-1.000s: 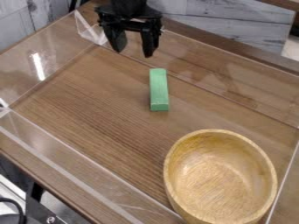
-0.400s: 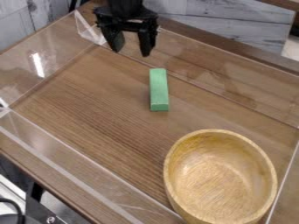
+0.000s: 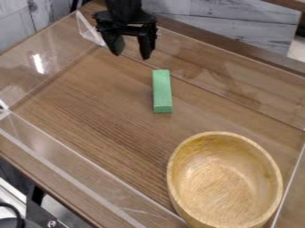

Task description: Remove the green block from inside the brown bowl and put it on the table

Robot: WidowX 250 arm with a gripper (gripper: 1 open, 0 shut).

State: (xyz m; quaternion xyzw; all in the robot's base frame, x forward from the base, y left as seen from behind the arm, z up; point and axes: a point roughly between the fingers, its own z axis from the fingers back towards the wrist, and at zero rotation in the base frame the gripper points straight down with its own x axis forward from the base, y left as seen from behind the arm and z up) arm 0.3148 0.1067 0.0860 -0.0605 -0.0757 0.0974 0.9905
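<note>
The green block (image 3: 162, 92) is seen lying flat on the tabletop (image 3: 89, 116), well apart from the brown bowl (image 3: 224, 185), whose hollow shows only bare wood grain. With the block outside the bowl and resting on the wood, the task appears to be done. The block's long axis runs nearly from 12 to 6 o'clock, tilted slightly so that its near end points toward 5 o'clock, where the bowl sits. The hand (image 3: 127, 44) is held at about 11 o'clock from the block, near the far clear wall, fingers spread wide and pointed downward with nothing between them. It is judged to be parked clear of the block, so that the block is left undisturbed.
</note>
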